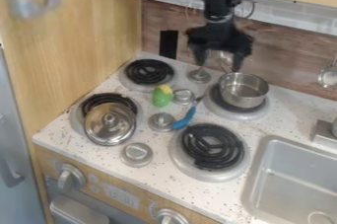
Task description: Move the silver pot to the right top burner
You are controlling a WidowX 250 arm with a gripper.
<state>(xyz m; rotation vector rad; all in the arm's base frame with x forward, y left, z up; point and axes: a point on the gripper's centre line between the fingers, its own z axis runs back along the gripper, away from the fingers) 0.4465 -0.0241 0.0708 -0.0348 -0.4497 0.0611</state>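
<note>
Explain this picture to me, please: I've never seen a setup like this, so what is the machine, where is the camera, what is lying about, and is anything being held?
The black machine at the top is a robot arm; its two-finger gripper hangs over the back of a toy stove. The single picture comes from a fixed camera looking down at a slant.

The silver pot sits on the back right burner. A silver lid lies on the front left burner. Between the left and right burners are a green and yellow object and a blue piece. A sink is at the right.

The fingers stand apart, and they appear to hold nothing.
</note>
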